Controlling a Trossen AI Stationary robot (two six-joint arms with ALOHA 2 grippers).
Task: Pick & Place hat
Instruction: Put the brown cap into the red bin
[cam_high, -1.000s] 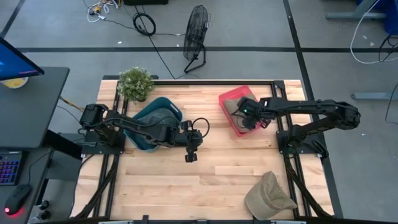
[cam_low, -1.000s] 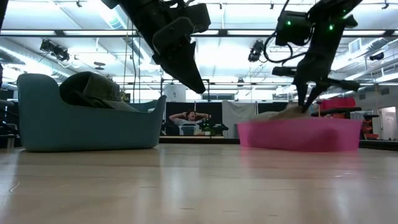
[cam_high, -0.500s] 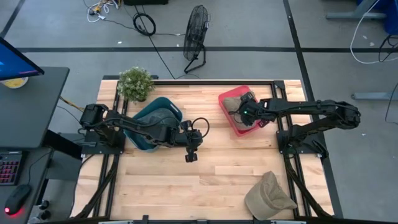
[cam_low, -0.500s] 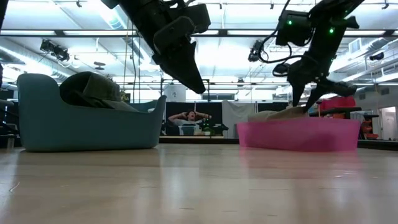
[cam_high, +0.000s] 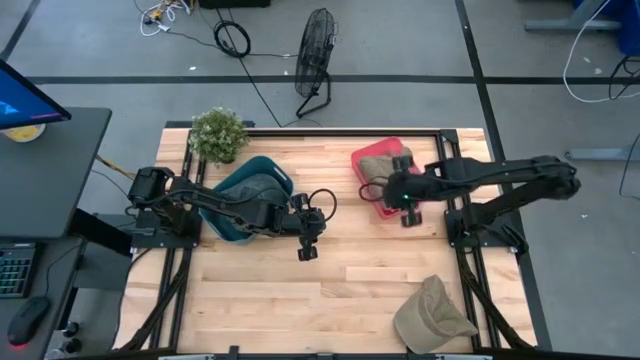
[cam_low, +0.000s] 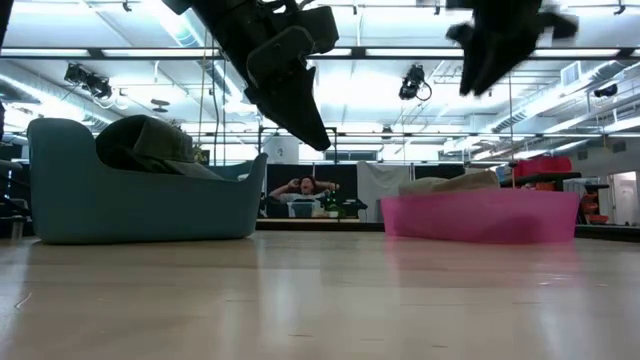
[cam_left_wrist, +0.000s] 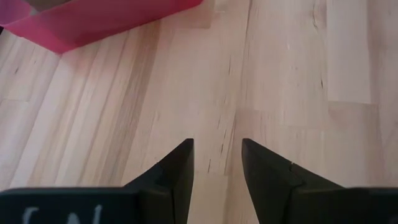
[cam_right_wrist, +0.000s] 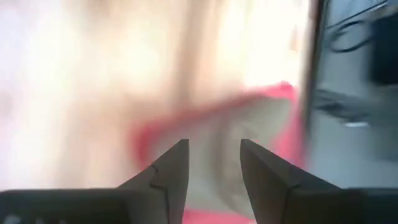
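One tan hat (cam_high: 378, 167) is lying in the pink bin (cam_high: 366, 160), just behind our right gripper (cam_high: 406, 205), whose fingers are standing apart and holding nothing — that placement looks done. A green hat (cam_high: 250, 187) is sitting in the teal bin (cam_high: 279, 174) behind our left gripper (cam_high: 306, 248), also parted and empty. Another hat (cam_high: 432, 313) is waiting well in front of the right gripper, unpicked.

1 hat (cam_high: 379, 166) in right bin (cam_high: 366, 192), 1 hat (cam_high: 250, 186) in left bin (cam_high: 226, 226).
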